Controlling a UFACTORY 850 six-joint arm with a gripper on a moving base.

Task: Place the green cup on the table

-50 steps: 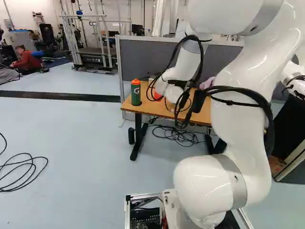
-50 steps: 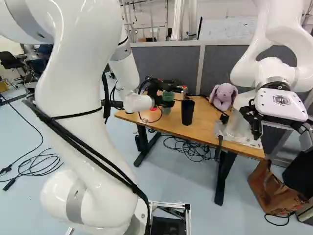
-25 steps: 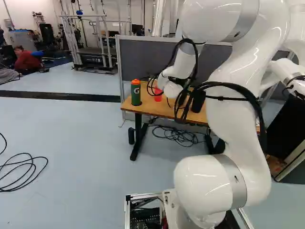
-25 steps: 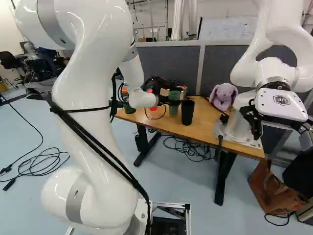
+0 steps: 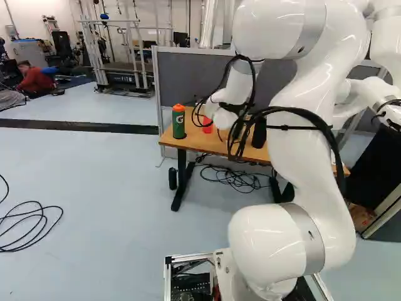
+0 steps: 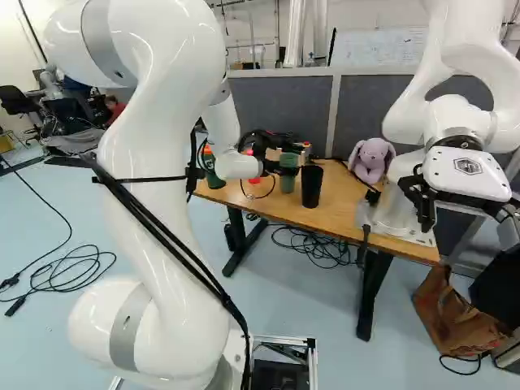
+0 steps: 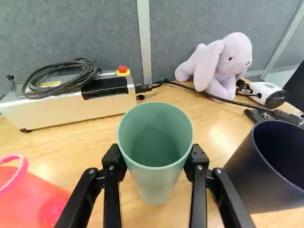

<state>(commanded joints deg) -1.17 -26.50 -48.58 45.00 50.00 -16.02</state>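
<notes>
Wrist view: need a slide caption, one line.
Gripper closed on the green cup, between a pink container and a dark cup, plush rabbit beyond.

Shows smooth, rounded white segments [image 5: 296, 150] with grey bands [image 5: 311, 235] behind the gripper [image 6: 280, 169]. Wears looping black cables [image 5: 324, 127] there, and small round screws [image 7: 219, 171] beside the black fingers [image 7: 112, 190].
</notes>
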